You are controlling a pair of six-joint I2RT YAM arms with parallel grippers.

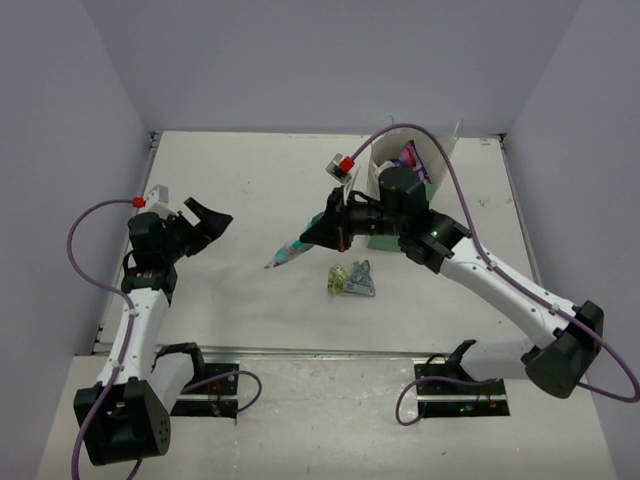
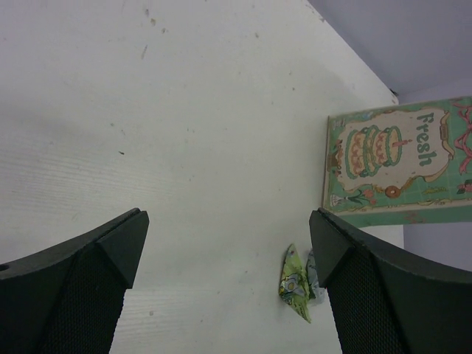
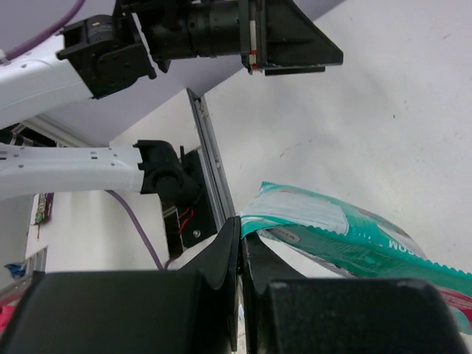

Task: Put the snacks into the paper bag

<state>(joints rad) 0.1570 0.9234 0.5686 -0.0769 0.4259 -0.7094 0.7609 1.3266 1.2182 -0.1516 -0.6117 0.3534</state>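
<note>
My right gripper is shut on the corner of the teal packet and holds it above the table's middle; in the right wrist view the teal packet sticks out from the shut jaws. The mint-green paper bag stands behind the right arm with a purple packet inside. A small green packet and a small silver packet lie together on the table. The left wrist view shows the green packet and the bag's printed side. My left gripper is open and empty at the left.
The white table is walled by grey panels at the back and sides. A metal rail runs along its near edge. The right arm reaches across in front of the bag.
</note>
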